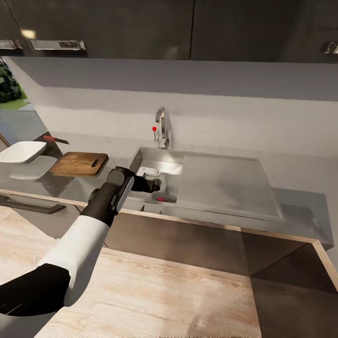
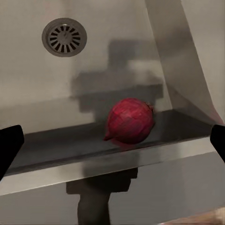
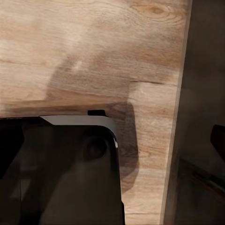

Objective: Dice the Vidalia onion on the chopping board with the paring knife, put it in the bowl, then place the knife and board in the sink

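Head view: the left arm is reaching from the lower left of the frame toward the centre, its left gripper point(image 1: 157, 184) hanging over the near edge of the sink point(image 1: 225, 188), which is occupying the middle of the grey tabletop point(image 1: 300, 173). A small patch of the Vidalia onion point(image 1: 161, 199) is showing just below the gripper, inside the basin by its near wall. The tap point(image 1: 161, 126), with its red knob, is standing at the back of the sink. At the left of the frame the chopping board point(image 1: 79, 164) is lying flat on the tabletop; the white bowl point(image 1: 21, 151) is sitting further left, and the paring knife point(image 1: 55, 138) is lying behind both.

Left wrist view: the onion point(image 2: 130, 120) is resting on the basin floor against the near wall, well apart from the drain point(image 2: 64, 36). The fingertips point(image 2: 9, 145) are showing at the frame's two edges, spread wide and touching nothing.

Right wrist view: wooden flooring point(image 3: 93, 51) is lying beneath a dark robot part; whether the right gripper is open or closed cannot be told.
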Robot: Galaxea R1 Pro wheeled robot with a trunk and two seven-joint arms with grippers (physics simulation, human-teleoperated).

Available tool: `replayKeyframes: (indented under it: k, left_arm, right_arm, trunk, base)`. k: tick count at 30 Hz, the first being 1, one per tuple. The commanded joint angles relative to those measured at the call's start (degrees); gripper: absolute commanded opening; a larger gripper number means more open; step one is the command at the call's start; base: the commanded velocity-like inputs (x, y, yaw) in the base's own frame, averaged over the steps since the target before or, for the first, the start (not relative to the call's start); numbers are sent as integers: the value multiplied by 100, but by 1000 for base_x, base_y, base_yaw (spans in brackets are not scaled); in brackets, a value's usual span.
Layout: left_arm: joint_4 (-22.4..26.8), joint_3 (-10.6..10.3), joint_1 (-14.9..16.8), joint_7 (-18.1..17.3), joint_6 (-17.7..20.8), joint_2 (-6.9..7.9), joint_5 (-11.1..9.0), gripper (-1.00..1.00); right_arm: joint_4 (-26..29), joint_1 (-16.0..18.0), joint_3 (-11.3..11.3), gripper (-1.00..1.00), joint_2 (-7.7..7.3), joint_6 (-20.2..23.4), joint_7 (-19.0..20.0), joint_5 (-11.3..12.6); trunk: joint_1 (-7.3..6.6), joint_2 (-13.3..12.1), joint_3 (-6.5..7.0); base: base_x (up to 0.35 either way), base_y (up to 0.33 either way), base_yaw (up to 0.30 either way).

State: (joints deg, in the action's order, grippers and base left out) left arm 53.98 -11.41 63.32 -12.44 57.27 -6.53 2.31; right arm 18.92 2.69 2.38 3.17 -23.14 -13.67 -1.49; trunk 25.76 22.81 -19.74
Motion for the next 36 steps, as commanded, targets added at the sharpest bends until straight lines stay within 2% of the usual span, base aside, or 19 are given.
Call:
replayKeyframes:
  k: [1, 15, 30, 36]
  left_arm:
    - [-8, -1, 5, -25, 21, -2, 25, 100]
    - [4, 31, 5, -27, 21, 19, 33, 100]
    - [-189, 25, 5, -30, 19, -1, 23, 100]
    - [-202, 25, 5, -30, -60, -9, 14, 100]
  right_arm:
    - [-3, 3, 25, 100, -1, -6, -48, -16]
    - [-3, 3, 25, 100, -1, -6, -48, -9]
    - [-3, 3, 25, 100, -1, -6, -48, -9]
    - [-3, 3, 25, 100, -1, -6, -48, -9]
  trunk:
    - [3, 10, -19]
    - [3, 10, -148]
    - [3, 10, -285]
    - [3, 10, -341]
  base:
    - [0, 0, 0]
    - [72, 0, 0]
    - [9, 0, 0]
    - [175, -39, 0]
